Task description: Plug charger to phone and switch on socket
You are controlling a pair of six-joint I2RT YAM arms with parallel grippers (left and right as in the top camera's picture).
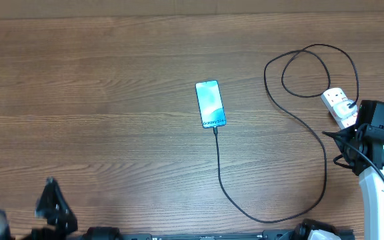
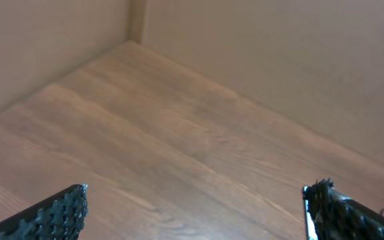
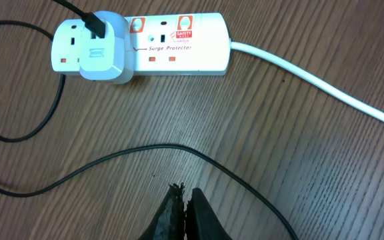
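The phone (image 1: 211, 103) lies face up mid-table, screen lit. The charger (image 1: 219, 170), a thin black cable, meets the phone's near end, runs along the front, then loops up to a white plug block (image 3: 101, 47) sitting in the socket (image 3: 179, 51). That white power strip also shows at the right edge, as the socket (image 1: 337, 103). My right gripper (image 3: 183, 193) hovers just short of the strip, shut and holding nothing, with the cable (image 3: 145, 150) lying between it and the strip. My left gripper (image 2: 195, 200) is open over bare wood at the front left corner.
The strip's thick white cord (image 3: 312, 77) trails off to the right. The right arm's black wrist (image 1: 375, 123) covers part of the strip from above. A beige wall (image 2: 279, 73) borders the table beyond the left gripper.
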